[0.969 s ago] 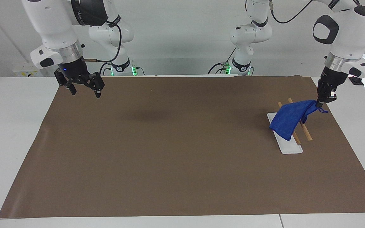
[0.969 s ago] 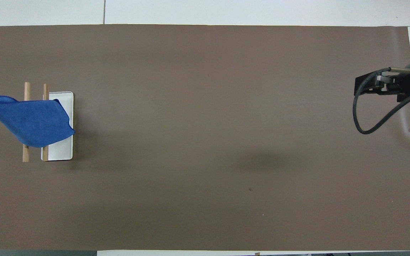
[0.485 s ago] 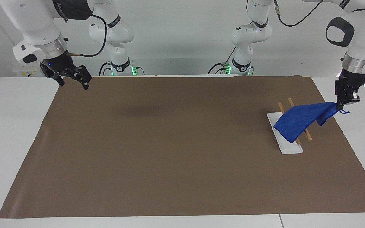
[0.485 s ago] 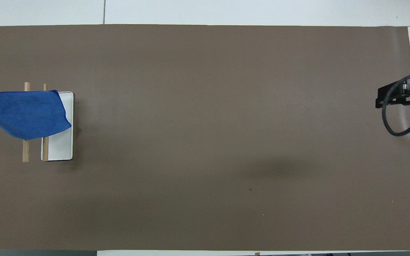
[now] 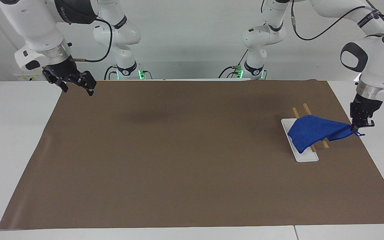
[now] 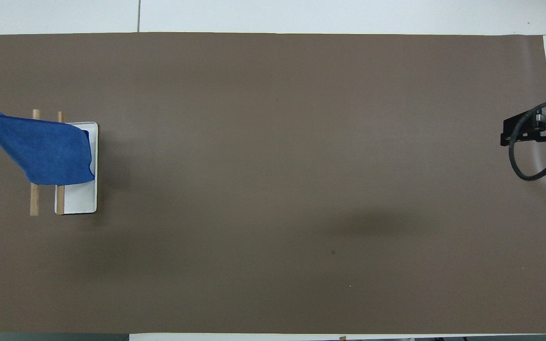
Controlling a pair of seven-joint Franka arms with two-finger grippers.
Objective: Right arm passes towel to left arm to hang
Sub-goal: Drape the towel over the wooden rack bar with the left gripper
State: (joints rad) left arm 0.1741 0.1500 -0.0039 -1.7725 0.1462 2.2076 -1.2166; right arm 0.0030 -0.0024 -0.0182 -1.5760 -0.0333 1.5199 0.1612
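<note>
The blue towel (image 5: 312, 131) lies draped over the two wooden rails (image 5: 307, 109) of a small rack with a white base (image 5: 304, 156), at the left arm's end of the table. My left gripper (image 5: 358, 126) is shut on the towel's loop corner and holds it low beside the rack, just above the mat. My right gripper (image 5: 77, 87) is open and empty, raised over the mat's edge at the right arm's end. In the overhead view the towel (image 6: 45, 151) covers the rails (image 6: 34, 201) and part of the base (image 6: 81, 199); the right gripper (image 6: 507, 132) shows at the edge.
A brown mat (image 5: 178, 150) covers most of the white table (image 5: 12, 133). The two arm bases stand at the robots' edge.
My left gripper has moved down and away from the rack with the towel corner, so the towel lies lower across the rails. My right gripper drew back to the mat's edge, then held still.
</note>
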